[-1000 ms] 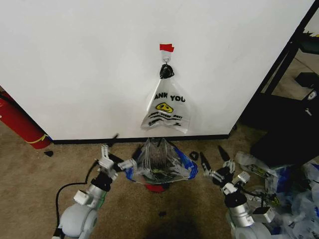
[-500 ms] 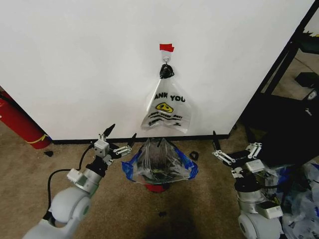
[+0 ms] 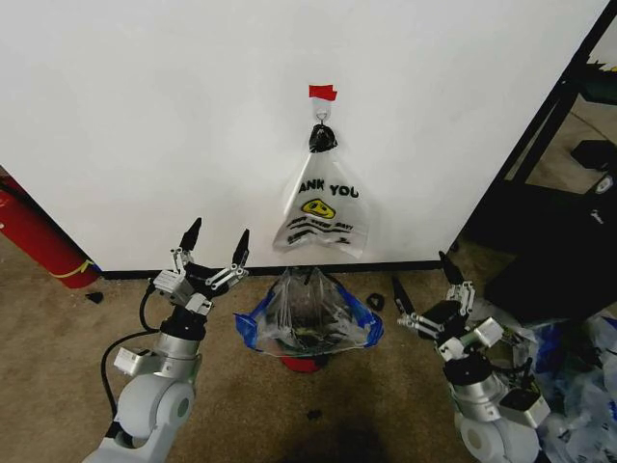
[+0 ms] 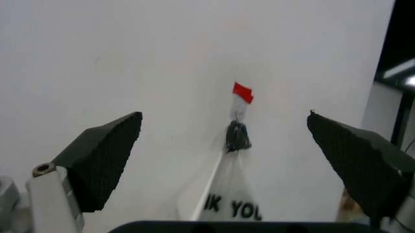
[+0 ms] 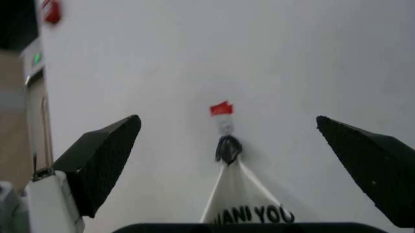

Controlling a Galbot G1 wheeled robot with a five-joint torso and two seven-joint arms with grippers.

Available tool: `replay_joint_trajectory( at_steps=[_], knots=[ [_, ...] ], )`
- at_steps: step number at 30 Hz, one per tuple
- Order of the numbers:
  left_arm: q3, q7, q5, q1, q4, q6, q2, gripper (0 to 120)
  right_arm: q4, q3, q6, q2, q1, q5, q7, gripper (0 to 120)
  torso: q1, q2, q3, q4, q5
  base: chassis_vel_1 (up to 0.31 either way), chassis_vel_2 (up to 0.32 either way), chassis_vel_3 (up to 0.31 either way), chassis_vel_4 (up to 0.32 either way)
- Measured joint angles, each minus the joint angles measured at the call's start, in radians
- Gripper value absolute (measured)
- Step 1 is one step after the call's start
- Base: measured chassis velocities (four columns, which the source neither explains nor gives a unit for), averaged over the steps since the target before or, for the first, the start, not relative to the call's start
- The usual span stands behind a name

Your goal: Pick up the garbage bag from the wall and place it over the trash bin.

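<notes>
In front of me stood the wall [image 3: 174,125], plain white with a black baseboard along the carpet floor [image 3: 58,357]. A white "THANK YOU" bag [image 3: 323,214] with a yellow smiley hung on the wall from a small hook [image 3: 322,123], and a bit of red tape [image 3: 323,93] was stuck just above the hook. Below this bag, near the baseboard, I saw the trash bin [image 3: 305,347] standing on the floor, and the garbage bag [image 3: 308,311], clear crinkly plastic with blue patches, was spread over its top, with the blue edges out to both sides. A red cylinder [image 3: 34,236] leaned at the far left near the wall. The left claw [image 3: 214,243] was up in the air to the left of the bin, pointing at the wall, its fingers spread wide with nothing between them. The right claw [image 3: 424,280] was to the right of the bin, also wide apart and holding nothing. Both claws were apart from the garbage bag.
</notes>
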Motion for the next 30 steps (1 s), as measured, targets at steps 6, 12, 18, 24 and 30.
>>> replay_joint_trajectory(
  at_steps=[6,12,18,24,30],
  knots=[
    [0.059,0.097,-0.074,-0.106,0.131,-0.013,0.124,100,0.034,0.046,-0.083,-0.03,0.011,0.136,0.179,100,0.0,0.0,0.0,-0.0002,-0.0006,0.0,0.0,0.0,0.0],
    [0.14,0.184,0.118,-0.191,0.292,-0.089,0.253,100,-0.117,0.063,-0.027,-0.043,0.058,-0.284,0.079,100,0.0,0.0,0.0,-0.0003,-0.0003,0.0,0.0,0.0,0.0],
    [0.46,0.284,0.137,-0.477,0.532,-0.092,0.356,100,-0.129,0.039,-0.009,-0.026,0.054,-0.337,0.09,100,0.0,0.0,0.0,-0.001,-0.0011,0.0,0.0,0.0,0.0],
    [0.718,0.298,0.189,-0.756,0.7,-0.02,0.326,100,-0.122,0.074,0.017,-0.01,0.006,-0.339,0.095,100,0.0,0.0,0.0,-0.0003,-0.0009,0.0,0.0,0.0,0.0],
    [0.847,0.3,0.225,-0.901,0.702,0.154,0.301,100,-0.112,0.107,0.031,0.007,-0.025,-0.36,0.104,100,0.0,0.0,0.0,-0.0005,-0.0004,0.0,0.0,0.0,0.0]
  ],
)
